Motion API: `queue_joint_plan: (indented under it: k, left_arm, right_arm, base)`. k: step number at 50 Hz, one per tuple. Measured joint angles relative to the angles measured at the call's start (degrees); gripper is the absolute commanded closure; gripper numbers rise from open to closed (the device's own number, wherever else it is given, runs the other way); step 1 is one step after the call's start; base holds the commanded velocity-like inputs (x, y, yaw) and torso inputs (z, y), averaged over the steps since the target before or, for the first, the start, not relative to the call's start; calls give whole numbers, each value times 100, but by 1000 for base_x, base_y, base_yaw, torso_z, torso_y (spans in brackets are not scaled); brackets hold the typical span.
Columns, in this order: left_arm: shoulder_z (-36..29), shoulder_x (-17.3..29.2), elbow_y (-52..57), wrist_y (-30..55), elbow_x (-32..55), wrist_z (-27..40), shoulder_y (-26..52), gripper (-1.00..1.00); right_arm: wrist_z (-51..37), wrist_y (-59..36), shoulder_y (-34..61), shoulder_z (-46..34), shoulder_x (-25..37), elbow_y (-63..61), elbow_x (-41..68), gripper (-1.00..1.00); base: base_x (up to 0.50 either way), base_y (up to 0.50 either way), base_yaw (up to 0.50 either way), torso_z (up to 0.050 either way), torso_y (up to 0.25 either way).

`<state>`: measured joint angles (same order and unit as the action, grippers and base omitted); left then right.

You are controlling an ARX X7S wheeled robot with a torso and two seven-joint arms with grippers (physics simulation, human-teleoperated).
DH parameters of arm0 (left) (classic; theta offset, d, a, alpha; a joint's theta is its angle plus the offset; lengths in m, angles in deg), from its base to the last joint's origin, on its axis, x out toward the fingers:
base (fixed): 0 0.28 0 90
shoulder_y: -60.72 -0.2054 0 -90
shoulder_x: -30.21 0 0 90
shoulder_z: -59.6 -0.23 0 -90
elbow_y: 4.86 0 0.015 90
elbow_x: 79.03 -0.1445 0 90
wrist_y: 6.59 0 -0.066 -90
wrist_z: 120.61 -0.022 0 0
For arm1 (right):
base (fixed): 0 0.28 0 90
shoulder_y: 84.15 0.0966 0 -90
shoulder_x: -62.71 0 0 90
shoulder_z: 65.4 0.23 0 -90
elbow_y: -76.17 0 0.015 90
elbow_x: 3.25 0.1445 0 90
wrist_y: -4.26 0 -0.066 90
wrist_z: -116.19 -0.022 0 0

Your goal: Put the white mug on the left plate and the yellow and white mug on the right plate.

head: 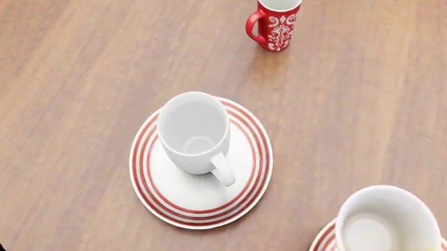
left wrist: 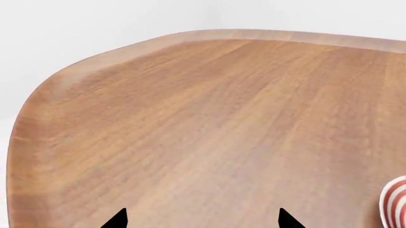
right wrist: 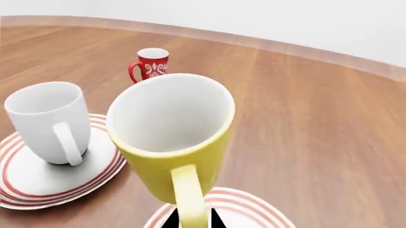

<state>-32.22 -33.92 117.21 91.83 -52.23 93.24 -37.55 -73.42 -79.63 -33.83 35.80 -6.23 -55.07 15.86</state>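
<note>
The white mug (head: pixel 194 130) stands upright on the left plate (head: pixel 244 193), its handle toward me; both also show in the right wrist view, mug (right wrist: pixel 47 118) and plate (right wrist: pixel 38 183). The yellow and white mug (right wrist: pixel 171 137) is over the right plate (right wrist: pixel 244 206), and I cannot tell whether it touches the plate. My right gripper (right wrist: pixel 192 219) is shut on the mug's yellow handle. In the head view the mug (head: pixel 388 219) and the plate's rim (head: pixel 323 239) sit at the bottom right. My left gripper (left wrist: pixel 203 221) is open and empty over bare wood.
A red mug with a white pattern (head: pixel 276 23) stands at the far side of the wooden table (head: pixel 84 78); it also shows in the right wrist view (right wrist: pixel 151 64). The table's rounded edge (left wrist: pixel 57 80) and a plate's striped rim (left wrist: pixel 396 204) show in the left wrist view.
</note>
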Motion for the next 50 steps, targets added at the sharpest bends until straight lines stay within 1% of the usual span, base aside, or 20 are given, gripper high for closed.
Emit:
queue_joint_plan:
  k: [7, 19, 38, 50]
  left_arm:
    - [4, 11, 38, 10, 9, 22, -21, -100]
    - [0, 32, 75, 5, 16, 33, -47, -100]
    - [15, 44, 69, -83, 16, 26, -115, -100]
    - [37, 80, 86, -72, 55, 33, -118, -100]
  right_arm:
    - [89, 84, -238, 118, -78, 90, -48, 100]
    - [453, 230, -377, 339, -428, 417, -154, 100]
    - [892, 661, 85, 293, -677, 1648, -81, 100]
    - [1000, 876, 189, 276, -737, 2040, -4, 100]
  base:
    - [0, 0, 0, 0, 0]
    - [0, 0, 0, 0, 0]
    - [0, 0, 0, 0, 0]
    - [0, 0, 0, 0, 0]
